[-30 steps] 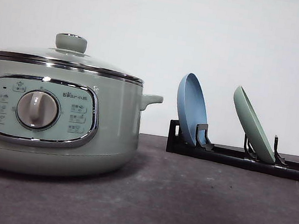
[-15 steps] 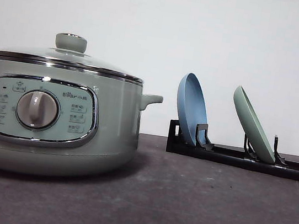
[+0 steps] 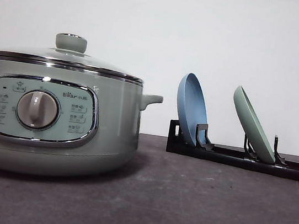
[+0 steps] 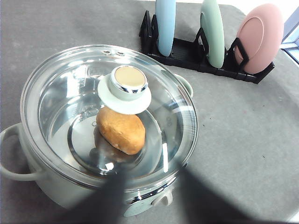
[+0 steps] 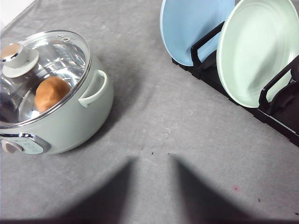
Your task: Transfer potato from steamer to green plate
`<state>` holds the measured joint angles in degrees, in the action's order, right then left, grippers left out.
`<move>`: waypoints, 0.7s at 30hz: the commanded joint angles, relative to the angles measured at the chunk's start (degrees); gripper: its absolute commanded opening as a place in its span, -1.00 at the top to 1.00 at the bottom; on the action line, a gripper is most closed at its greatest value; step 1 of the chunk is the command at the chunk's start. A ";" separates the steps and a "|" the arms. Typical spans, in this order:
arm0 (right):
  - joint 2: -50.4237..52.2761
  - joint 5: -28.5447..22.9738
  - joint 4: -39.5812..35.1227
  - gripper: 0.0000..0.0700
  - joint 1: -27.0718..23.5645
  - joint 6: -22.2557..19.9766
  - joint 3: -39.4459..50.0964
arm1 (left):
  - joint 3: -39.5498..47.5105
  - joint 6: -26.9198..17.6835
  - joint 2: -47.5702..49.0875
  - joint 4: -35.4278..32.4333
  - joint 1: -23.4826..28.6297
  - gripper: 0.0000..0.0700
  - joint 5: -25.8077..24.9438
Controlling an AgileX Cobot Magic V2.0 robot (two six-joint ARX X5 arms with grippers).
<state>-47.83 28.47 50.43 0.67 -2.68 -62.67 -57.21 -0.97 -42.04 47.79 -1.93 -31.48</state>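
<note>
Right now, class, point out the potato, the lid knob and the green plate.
potato (image 4: 121, 130): left wrist view, middle of its skin.
lid knob (image 4: 128, 79): left wrist view, its flat top.
green plate (image 5: 254, 49): right wrist view, its inner face.

Potato (image 4: 121, 130): orange-brown, lumpy, lying on its side inside the steamer (image 3: 54, 118), seen through the glass lid (image 4: 93, 116). Steamer: pale sage-green, chrome-trimmed, upright, lid closed, dial facing forward. Green plate (image 3: 253, 125): pale mint, standing on edge and leaning, well to the right of the steamer.
</note>
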 commanded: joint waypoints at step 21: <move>-0.41 -0.01 -0.95 -0.56 0.02 1.50 -1.20 | -1.38 -0.92 -0.26 -0.70 -0.07 -0.60 -0.28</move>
<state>-47.83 28.45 50.24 0.64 -2.30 -62.67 -57.21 -0.98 -42.04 47.79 -1.93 -31.48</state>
